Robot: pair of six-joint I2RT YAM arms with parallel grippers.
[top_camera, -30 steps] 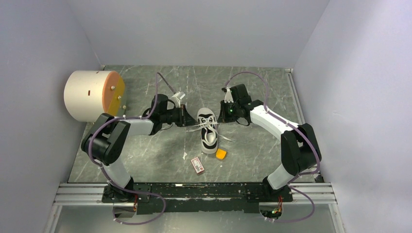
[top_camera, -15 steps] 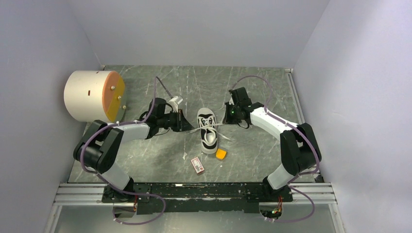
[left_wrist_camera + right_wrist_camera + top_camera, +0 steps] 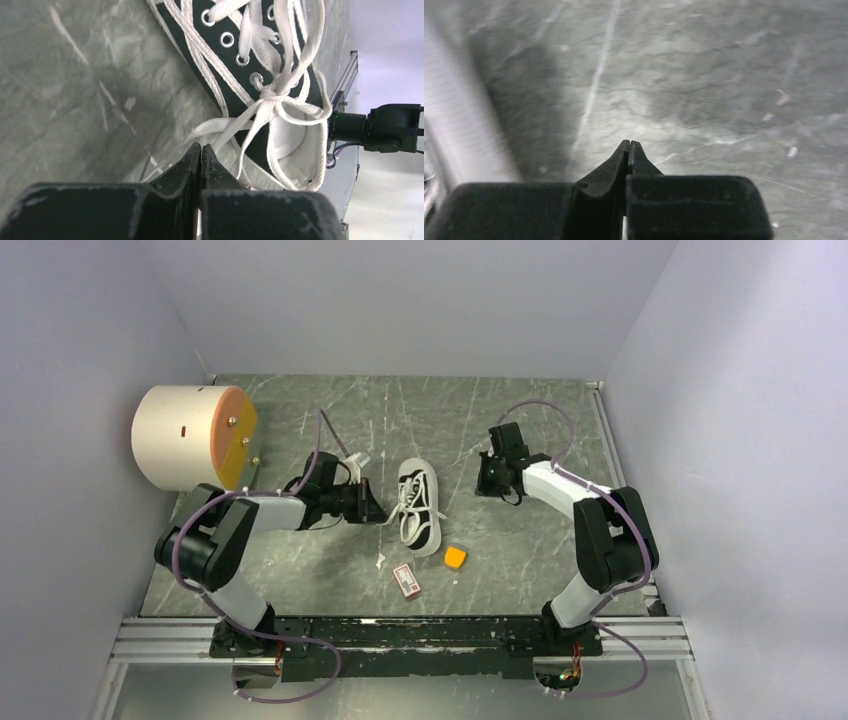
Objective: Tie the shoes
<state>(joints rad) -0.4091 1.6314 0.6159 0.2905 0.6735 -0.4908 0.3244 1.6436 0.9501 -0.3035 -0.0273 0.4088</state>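
Observation:
The black-and-white sneaker lies on the grey table between my two arms. Its white laces are knotted over the tongue, with loops trailing to the side. In the left wrist view the sneaker fills the upper right. My left gripper sits just left of the shoe. It is shut with a white lace strand running into its tips. My right gripper is right of the shoe and apart from it. It is shut and empty over bare table.
A small orange block and a red-and-white card lie just in front of the shoe. A small white scrap lies near them. A white cylinder with an orange face stands at the left. Walls enclose the table on three sides.
My right gripper has moved right, away from the shoe, with no lace at its tips now. My left gripper has drawn back left, and the shoe has shifted slightly left with it.

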